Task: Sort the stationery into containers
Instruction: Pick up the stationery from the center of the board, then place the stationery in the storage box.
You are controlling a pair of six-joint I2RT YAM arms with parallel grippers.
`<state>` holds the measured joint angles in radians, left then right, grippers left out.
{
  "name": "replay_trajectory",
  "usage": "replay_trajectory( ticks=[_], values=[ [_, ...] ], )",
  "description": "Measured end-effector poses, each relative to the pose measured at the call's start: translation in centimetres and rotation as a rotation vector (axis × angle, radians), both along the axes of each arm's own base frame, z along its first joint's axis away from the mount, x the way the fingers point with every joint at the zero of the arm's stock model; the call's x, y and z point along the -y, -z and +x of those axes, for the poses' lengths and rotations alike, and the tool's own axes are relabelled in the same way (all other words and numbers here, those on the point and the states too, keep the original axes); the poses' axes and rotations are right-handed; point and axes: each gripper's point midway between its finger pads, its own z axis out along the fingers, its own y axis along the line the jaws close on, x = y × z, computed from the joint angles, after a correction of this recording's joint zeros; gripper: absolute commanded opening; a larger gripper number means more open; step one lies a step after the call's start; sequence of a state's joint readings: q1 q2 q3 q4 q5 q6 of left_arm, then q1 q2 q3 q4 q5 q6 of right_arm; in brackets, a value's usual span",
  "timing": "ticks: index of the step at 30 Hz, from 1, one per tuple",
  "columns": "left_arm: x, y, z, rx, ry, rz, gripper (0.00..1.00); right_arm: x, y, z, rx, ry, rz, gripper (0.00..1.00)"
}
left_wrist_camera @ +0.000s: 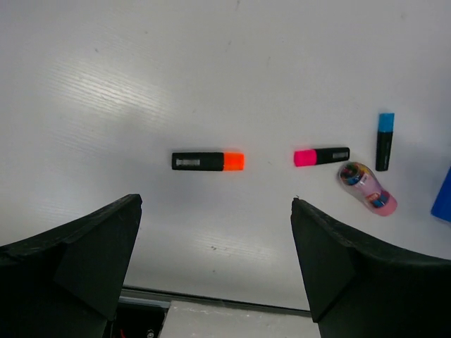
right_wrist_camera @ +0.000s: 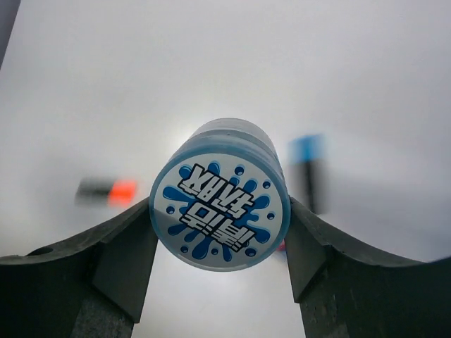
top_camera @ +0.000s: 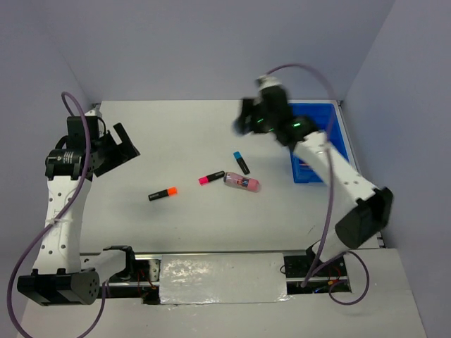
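My right gripper (right_wrist_camera: pixel 220 215) is shut on a round tub with a blue-white patterned lid (right_wrist_camera: pixel 220 203) and holds it above the table, left of the blue compartment tray (top_camera: pixel 318 114); the top view shows this gripper (top_camera: pixel 243 121) too. On the table lie an orange-capped highlighter (top_camera: pixel 163 193), a pink-capped highlighter (top_camera: pixel 211 177), a blue-capped highlighter (top_camera: pixel 242 163) and a pink patterned tube (top_camera: pixel 242 182). My left gripper (top_camera: pixel 125 144) is open and empty at the far left. Its wrist view shows the orange (left_wrist_camera: pixel 208 161), pink (left_wrist_camera: pixel 321 156) and blue (left_wrist_camera: pixel 385 141) highlighters and the tube (left_wrist_camera: pixel 367 189) ahead of the open gripper (left_wrist_camera: pixel 216 200).
My right arm (top_camera: pixel 331 165) crosses over the tray and hides most of its compartments. Grey walls close the table at the back and sides. A taped metal rail (top_camera: pixel 218 271) runs along the near edge between the arm bases.
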<state>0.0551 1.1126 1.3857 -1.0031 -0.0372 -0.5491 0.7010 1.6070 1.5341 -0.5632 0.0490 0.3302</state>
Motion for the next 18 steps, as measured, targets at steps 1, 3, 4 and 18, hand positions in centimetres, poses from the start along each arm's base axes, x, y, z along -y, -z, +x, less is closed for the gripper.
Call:
replay_trajectory(
  ticks=[1, 3, 4, 18],
  values=[
    [0.5, 0.2, -0.2, 0.004, 0.018, -0.019, 0.99, 5.6, -3.3, 3.1, 0.068, 0.157, 0.03, 0.0],
    [1.2, 0.5, -0.3, 0.008, 0.048, -0.046, 0.99, 16.3, -7.0, 6.9, 0.156, 0.448, 0.024, 0.0],
    [1.5, 0.6, -0.3, 0.01, 0.06, -0.059, 0.99, 22.0, -7.9, 7.9, 0.181, 0.601, 0.003, 0.0],
    [4.6, 0.6, 0.8, 0.031, 0.21, -0.133, 0.99, 39.8, 6.8, 7.2, -0.224, 1.048, -0.192, 0.0]
  ],
)
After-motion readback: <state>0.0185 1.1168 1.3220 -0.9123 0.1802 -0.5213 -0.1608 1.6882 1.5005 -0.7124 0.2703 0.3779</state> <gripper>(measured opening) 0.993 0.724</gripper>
